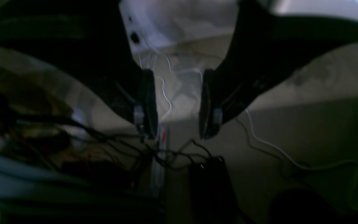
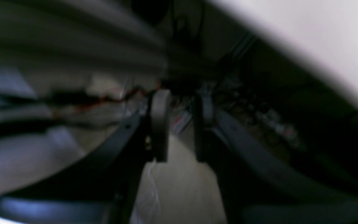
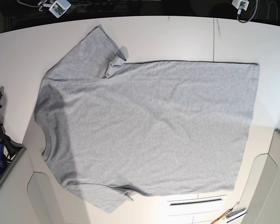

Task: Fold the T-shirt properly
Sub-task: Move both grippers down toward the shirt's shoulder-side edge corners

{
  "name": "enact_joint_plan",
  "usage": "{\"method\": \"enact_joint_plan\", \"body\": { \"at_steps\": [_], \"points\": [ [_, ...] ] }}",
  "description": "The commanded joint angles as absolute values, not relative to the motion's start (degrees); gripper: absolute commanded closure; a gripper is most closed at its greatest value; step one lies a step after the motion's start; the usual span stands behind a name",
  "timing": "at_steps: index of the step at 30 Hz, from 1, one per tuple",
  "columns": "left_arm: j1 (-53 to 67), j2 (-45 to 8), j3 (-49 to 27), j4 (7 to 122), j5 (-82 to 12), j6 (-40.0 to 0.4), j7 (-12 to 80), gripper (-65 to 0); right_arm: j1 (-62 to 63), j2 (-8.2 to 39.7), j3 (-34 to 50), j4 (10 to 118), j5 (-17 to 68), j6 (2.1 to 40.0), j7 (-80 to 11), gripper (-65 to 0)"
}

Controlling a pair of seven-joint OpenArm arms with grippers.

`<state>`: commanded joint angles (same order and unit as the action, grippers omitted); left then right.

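Both hands spread and empty, left hand (image 1: pixel 176 124) and right hand (image 2: pixel 182 130) off over floor cables, T-shirt (image 3: pixel 149 126) flat on counter (image 3: pixel 177 37) well away — long reach likely snags one layer.

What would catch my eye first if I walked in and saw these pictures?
Most striking is the grey T-shirt, spread flat and plain side up across the white table, neck toward the base view's left. The two wrist views are dark and blurred: the left gripper and right gripper hang open and empty over cluttered cables.
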<state>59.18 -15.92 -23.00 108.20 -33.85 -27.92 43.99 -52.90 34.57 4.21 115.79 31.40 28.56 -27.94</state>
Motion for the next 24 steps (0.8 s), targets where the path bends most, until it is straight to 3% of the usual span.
{"method": "enact_joint_plan", "body": {
  "at_steps": [2,6,12,17,21,24],
  "points": [
    [59.1,-15.9,-25.4,109.5,-33.9,-27.9,43.9,-26.3,-52.7,33.8,8.4,117.1,33.3,28.6,-27.9,-13.9],
    [59.0,-16.4,-29.6,111.9,-36.5,-27.9,43.5,-37.7,-50.7,31.3,16.4,117.1,36.8,28.6,-28.6,-14.9],
    [58.2,-18.4,-32.7,113.0,-42.3,-27.9,42.6,-40.2,-46.9,28.4,22.8,114.8,41.0,26.7,-30.5,-33.0],
    [55.1,-19.6,-32.7,113.0,-42.7,-27.7,42.7,-40.3,-42.2,28.4,22.9,107.8,42.1,25.5,-31.0,-33.4],
    [52.5,-20.4,-32.7,112.9,-44.6,-27.7,42.7,-45.2,-39.9,28.3,22.9,102.3,44.8,27.0,-32.2,-33.4],
    [50.3,-21.2,-32.7,112.9,-47.0,-27.7,42.6,-45.2,-37.9,27.1,22.9,99.9,45.8,27.3,-33.8,-33.4]
  ]
}}
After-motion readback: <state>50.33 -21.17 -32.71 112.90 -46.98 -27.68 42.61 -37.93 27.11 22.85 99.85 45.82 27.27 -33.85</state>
